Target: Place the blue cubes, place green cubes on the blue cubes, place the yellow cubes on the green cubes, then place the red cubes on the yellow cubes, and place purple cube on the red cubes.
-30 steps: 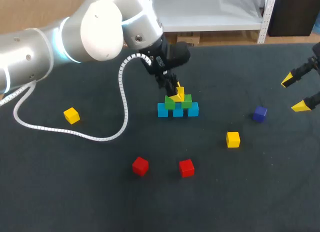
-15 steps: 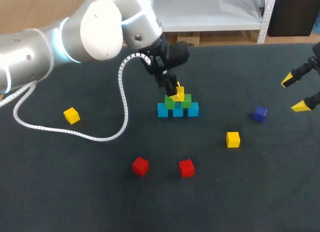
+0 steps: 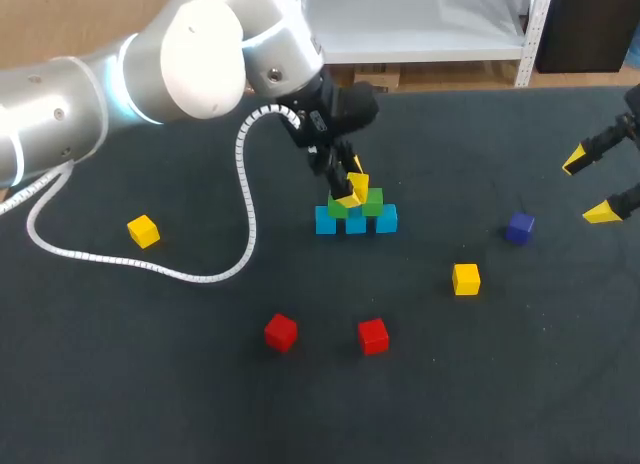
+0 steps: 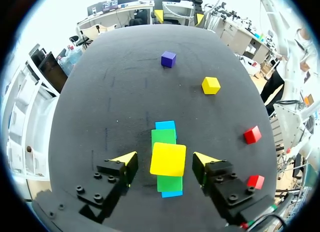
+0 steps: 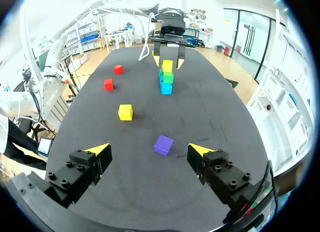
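A row of blue cubes lies mid-table with green cubes on it and one yellow cube on top. My left gripper hangs over this stack, open. In the left wrist view the yellow cube sits between the fingers of that gripper with a gap on each side, above the green cubes. Loose cubes: yellow, yellow, red, red, purple. My right gripper stands open at the table's right, empty; the purple cube lies ahead of it.
The left arm's white cable loops over the table to the left of the stack. The dark table has bare room at the front and at the far right behind the purple cube.
My left gripper's fingers have spread apart and let go of the yellow cube, which stays on the green cubes. The right arm has not moved.
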Motion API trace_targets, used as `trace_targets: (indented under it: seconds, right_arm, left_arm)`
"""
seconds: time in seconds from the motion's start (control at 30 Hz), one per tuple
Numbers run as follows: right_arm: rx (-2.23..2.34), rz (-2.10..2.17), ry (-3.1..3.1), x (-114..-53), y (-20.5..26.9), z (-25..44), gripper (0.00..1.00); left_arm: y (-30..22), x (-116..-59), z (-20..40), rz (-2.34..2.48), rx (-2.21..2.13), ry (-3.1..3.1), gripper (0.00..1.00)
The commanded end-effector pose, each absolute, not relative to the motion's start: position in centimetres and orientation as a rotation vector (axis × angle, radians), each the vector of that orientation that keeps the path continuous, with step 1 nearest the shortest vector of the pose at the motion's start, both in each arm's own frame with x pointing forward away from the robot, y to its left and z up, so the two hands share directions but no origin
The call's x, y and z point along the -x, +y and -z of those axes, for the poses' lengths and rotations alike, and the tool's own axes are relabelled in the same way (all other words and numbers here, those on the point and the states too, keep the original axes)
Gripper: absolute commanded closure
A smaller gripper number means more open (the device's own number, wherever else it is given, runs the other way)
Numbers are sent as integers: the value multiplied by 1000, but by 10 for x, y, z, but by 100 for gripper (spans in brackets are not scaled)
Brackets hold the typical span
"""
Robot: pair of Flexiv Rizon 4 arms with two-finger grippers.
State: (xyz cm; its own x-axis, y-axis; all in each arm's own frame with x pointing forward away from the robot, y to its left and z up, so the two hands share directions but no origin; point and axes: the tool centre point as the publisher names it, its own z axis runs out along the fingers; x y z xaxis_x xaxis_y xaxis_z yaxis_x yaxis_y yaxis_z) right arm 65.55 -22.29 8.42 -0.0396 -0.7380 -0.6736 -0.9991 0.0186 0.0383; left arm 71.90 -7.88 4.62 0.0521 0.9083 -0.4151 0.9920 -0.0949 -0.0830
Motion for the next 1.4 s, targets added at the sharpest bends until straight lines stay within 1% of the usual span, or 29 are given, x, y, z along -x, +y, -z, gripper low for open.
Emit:
trace_targets:
  seconds: [0.03,0.1,0.13,0.17,0.23,0.3,0.33,0.37,0.6,0.8,0.9,0.93,1.1,1.13,1.17,1.23,1.37,1.4]
  right_arm:
    - [1769,-728,1826,-656,-223,-84,0]
    - [1769,-728,1826,-656,-223,-84,0]
    - [1769,-728,1826,-656,-223,-84,0]
    - [1769,-728,1826,-656,-223,-84,0]
    - [1769,-728,1826,-656,-223,-84,0]
    - [1769,-728,1826,-656,-223,-84,0]
    - [1769,-728,1826,-656,-223,-84,0]
    - [1769,-728,1826,-656,-223,-84,0]
    - [1769,-728,1826,-656,-223,-84,0]
    - [1769,-728,1826,-656,-223,-84,0]
    - [1769,-728,1826,-656,-223,-84,0]
    - [1769,-728,1826,-656,-223,-84,0]
    - [1769,-728,1826,-656,-223,-84,0]
    - [1769,-728,1826,-656,-223,-84,0]
    - [1769,-728,1826,-656,-223,-84,0]
    - [1769,-728,1826,-656,-223,-84,0]
    - [1769,-728,1826,-656,-223,-84,0]
    - [1769,-728,1826,-656,-223,-84,0]
  left_arm:
    - [-78,-722,-46,548,-2108,1944,29]
    - [-78,-722,-47,549,-2107,1942,33]
    - [-78,-722,-47,547,-2108,1942,41]
    - [-78,-722,-47,546,-2108,1942,40]
    - [-78,-723,-47,544,-2108,1941,46]
    - [-77,-722,-48,544,-2108,1942,47]
    - [-76,-722,-48,543,-2108,1943,51]
    - [-75,-721,-48,543,-2106,1944,52]
    - [-73,-718,-47,546,-2101,1949,51]
    - [-73,-718,-47,544,-2100,1948,53]
    - [-73,-718,-48,542,-2100,1948,55]
    - [-73,-718,-48,541,-2100,1947,58]
    - [-73,-716,-48,541,-2100,1947,60]
    - [-72,-716,-48,540,-2099,1948,67]
    - [-72,-716,-48,539,-2099,1948,67]
    - [-72,-715,-48,540,-2097,1950,64]
    - [-72,-714,-48,541,-2095,1953,61]
    - [-71,-714,-48,542,-2095,1954,59]
